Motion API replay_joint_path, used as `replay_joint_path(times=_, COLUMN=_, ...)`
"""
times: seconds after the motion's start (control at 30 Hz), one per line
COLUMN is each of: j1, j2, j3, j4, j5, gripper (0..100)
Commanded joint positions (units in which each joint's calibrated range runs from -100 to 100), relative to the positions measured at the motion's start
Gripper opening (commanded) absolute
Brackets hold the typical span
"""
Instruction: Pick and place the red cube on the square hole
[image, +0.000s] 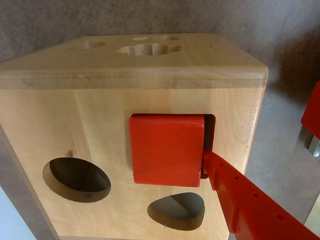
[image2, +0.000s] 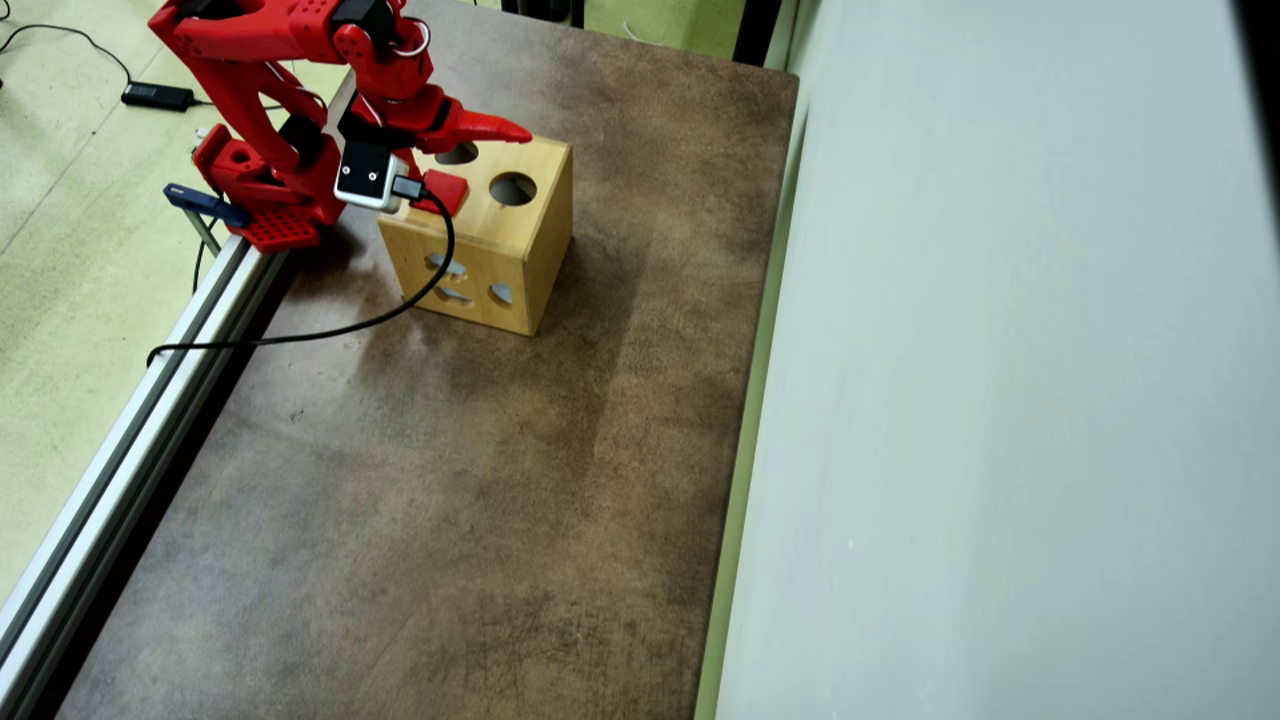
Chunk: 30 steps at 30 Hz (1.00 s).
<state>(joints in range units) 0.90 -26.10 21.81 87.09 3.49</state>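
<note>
In the wrist view we see one red finger (image: 250, 200) entering from 5 o'clock, its tip touching the right edge of the red cube (image: 167, 149). A second red part sits at the 3 o'clock edge of the frame, well apart from the first. On this evidence we read the gripper (image2: 455, 165) as spread apart and not clamped on anything; in the overhead view one finger points toward 3 o'clock over the box top.

The red cube sits on the facing panel of the wooden box (image: 100, 120), over the square hole (image: 211, 131), of which only a dark sliver shows along the cube's right side and upper right corner. The cube is tilted rather than flush; we cannot tell how far it has entered the opening. In the overhead view it lies at the 9 o'clock edge of the box top, just beside the white wrist camera (image2: 368, 178).

On the same panel, the round cut-out (image: 77, 179) lies at 8 o'clock from the cube and the rounded-triangle cut-out (image: 176, 210) at 6 o'clock. The box stands on the brown table (image2: 480, 500), near the arm base at 10 o'clock of the overhead view.
</note>
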Motion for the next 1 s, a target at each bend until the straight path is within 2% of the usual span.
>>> replay_joint_path(times=0.0, j1=-0.45, j2=-0.35, j3=-0.61, j4=-2.37, j5=0.29, gripper=83)
replay_joint_path(times=0.33, j1=-0.68, j2=-3.41, j3=-1.86, j4=6.16, j5=2.3, gripper=83)
replay_joint_path(times=0.97, j1=-0.68, j2=-29.48, j3=-1.86, j4=6.32, j5=2.93, gripper=83)
